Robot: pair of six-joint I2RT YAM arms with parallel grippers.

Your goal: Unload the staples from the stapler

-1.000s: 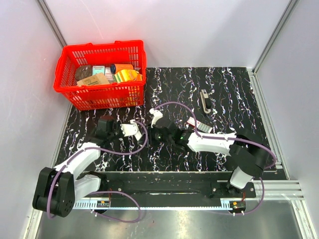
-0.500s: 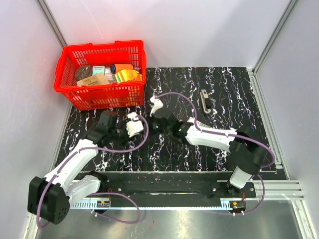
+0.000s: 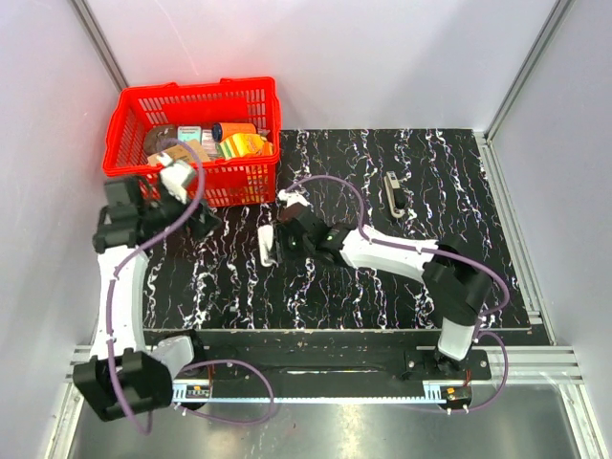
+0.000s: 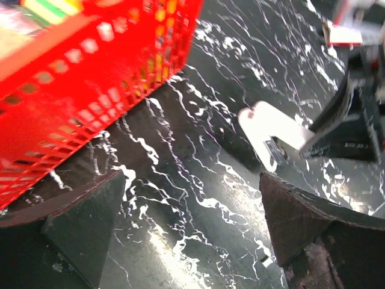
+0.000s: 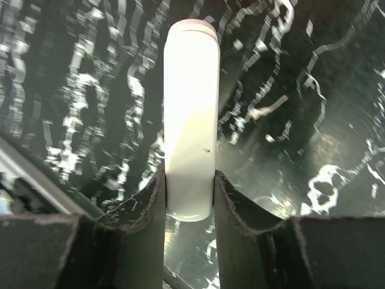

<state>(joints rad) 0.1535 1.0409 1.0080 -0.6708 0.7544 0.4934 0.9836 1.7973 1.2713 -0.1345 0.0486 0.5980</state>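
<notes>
A slim black and silvery thing lies on the marbled mat at the back right, apart from both grippers. My right gripper [image 3: 279, 241] [image 5: 189, 180] is shut on the stapler, a white oblong piece [image 3: 267, 245] [image 5: 190, 114], which sticks out ahead of the fingers just above the mat. In the left wrist view the same white piece [image 4: 274, 129] shows to the right. My left gripper [image 3: 196, 215] [image 4: 192, 198] hangs open over bare mat beside the red basket, with nothing between its fingers.
A red basket [image 3: 191, 182] [image 4: 90, 78] holding several packets stands at the back left, close to the left gripper. Purple cables loop off both arms. Metal rails edge the mat on the right and at the front.
My left gripper has opened and its arm has swung back and left to the basket. The right gripper has stayed in about the same place over the mat, with the white stapler.
</notes>
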